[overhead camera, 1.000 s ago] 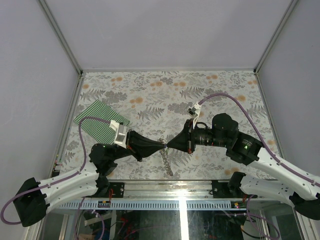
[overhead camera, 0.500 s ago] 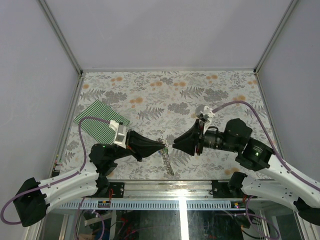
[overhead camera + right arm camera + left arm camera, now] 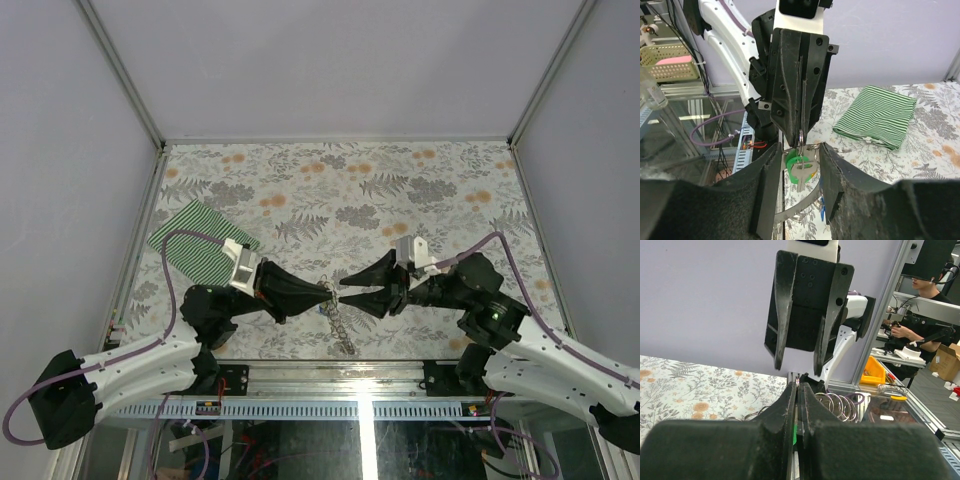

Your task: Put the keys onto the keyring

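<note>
Both hands meet nose to nose above the near part of the patterned surface. The left hand has its fingers pressed together, pinching the keyring at its small ring. The grey chain trails down from that pinch toward the near edge of the surface. The right hand stands spread, one finger on each side of the left fingertips, touching nothing that I can make out. A green-headed key hangs just under the pinch, apparently already on the ring. Behind it there is a paler yellow-green patch, possibly a second head, and a blue fleck lower down; I cannot tell whether either is threaded.

Judged step: one key is on and the right hand is still busy at the left fingertips. The next move would call for closing the right hand again at the left fingertips, on what is held there. The left hand must hold the ring steady for that.

Count: two hands, one keyring, one sure key plus two doubtful. One striped cloth lies folded, well apart to the left.
</note>
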{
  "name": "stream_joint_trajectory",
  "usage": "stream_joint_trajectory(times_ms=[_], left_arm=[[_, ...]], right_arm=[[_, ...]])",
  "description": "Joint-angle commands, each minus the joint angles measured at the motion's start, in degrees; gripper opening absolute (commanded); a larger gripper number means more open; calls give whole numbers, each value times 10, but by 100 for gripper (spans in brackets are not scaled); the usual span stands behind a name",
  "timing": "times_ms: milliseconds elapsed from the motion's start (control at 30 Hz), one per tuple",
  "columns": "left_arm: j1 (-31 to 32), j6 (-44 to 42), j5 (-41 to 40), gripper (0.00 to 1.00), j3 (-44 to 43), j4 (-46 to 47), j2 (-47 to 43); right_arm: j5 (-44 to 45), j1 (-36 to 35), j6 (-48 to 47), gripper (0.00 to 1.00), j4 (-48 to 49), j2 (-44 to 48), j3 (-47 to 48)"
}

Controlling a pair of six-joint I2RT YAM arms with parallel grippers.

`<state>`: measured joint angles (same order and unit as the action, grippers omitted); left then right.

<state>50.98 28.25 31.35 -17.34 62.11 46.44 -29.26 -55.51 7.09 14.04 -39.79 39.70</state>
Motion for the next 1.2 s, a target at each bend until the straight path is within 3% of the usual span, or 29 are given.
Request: stream_joint_trajectory(times_ms=[0, 300, 767, 1033, 1167], left_arm=[[2, 2, 3, 0, -28, 65, -2], [3, 1, 5, 0, -31, 64, -2], [3, 4, 14, 0, -38, 69, 5], [3, 5, 17, 0, -38, 69, 9], [4, 7, 19, 0, -37, 71, 10]], right_arm=[[-59, -3, -26, 42, 89, -20, 5], [-58, -3, -35, 33, 50, -26, 6], [-49, -3, -37, 31, 34, -42, 13], [-47, -3, -37, 21, 37, -41, 17], [-46, -3, -37, 11, 31, -38, 22]])
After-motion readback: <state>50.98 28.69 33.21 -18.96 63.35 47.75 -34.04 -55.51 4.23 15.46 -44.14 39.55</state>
